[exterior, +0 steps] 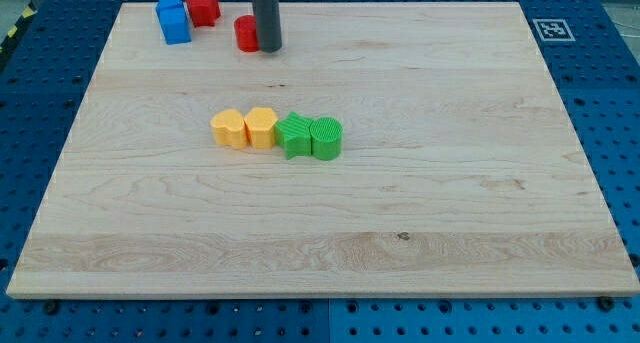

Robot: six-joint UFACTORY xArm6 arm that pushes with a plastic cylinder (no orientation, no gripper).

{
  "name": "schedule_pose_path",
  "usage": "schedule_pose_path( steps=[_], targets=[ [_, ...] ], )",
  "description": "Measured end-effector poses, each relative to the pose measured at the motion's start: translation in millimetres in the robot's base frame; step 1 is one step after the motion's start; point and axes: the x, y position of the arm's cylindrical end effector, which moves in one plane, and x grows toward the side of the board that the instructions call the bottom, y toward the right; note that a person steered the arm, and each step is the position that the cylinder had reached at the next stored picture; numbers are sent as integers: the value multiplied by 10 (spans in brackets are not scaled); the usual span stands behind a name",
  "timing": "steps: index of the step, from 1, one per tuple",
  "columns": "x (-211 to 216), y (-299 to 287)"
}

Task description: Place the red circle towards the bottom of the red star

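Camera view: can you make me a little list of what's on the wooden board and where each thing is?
board: wooden board on a blue pegged table
my tip: touching the red circle's right side
red circle: near the view's top, lower right of the red star
red star: beside the blue block
middle row, left to right: yellow block, yellow block, green star, green circle

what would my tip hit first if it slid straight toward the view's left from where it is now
Probably the red circle: my tip sits right against its right side, seemingly touching. Farther left are the red star and the blue block.
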Motion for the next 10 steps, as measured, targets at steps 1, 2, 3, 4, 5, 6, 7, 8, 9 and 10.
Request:
schedule_pose_path(
  steps=[1,2,3,4,5,6,7,8,9,10],
  targets=[
    [0,-41],
    [0,-194],
    [-1,-425],
    [-48,-415],
    [-73,-284],
    [-156,-262],
    [-217,-462],
    [-217,-525],
    [-217,-521],
    [-188,-248]
  ],
)
